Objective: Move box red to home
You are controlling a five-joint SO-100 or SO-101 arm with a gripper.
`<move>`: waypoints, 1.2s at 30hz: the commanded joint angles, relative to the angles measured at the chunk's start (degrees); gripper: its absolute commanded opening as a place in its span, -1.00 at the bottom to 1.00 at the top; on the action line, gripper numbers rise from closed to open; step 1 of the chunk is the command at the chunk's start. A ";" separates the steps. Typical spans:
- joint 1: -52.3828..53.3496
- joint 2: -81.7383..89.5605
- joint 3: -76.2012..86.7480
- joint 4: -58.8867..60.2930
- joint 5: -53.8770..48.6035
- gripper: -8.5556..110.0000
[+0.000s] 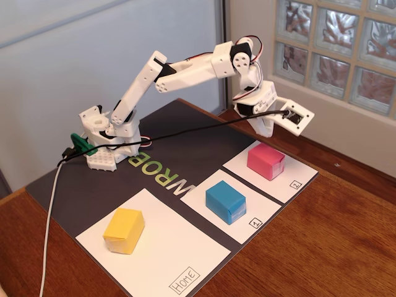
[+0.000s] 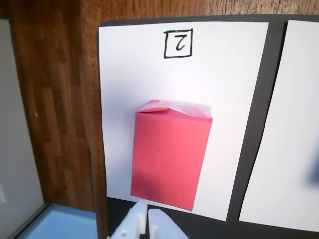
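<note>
Sitting untouched on the small sheet marked 2 [image 1: 272, 167], the red box [image 1: 266, 161] is not yet picked up. Hovering above and behind it, the tool [image 2: 147, 219] looks nearly clenched and holds nothing. Lifting, carrying and setting down on the home sheet [image 1: 179, 257], where a yellow box [image 1: 124, 230] sits, remain.

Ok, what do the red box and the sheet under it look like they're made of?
The red box looks wrapped in matte pinkish-red paper: folded flaps and what seems clear tape show at its top end. What is inside cannot be told. The sheet marked 2 looks like plain white matte paper, flat and thin-edged.
</note>
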 commanded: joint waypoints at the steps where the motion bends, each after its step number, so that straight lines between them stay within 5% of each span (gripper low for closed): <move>1: -0.88 0.26 -2.64 0.53 0.00 -0.85; 6: -0.88 -0.44 -2.64 0.62 -1.14 -0.83; 19: -1.05 -1.85 -2.72 0.44 -2.64 -0.22; 36: -2.72 -9.84 -12.57 1.23 -0.70 -0.21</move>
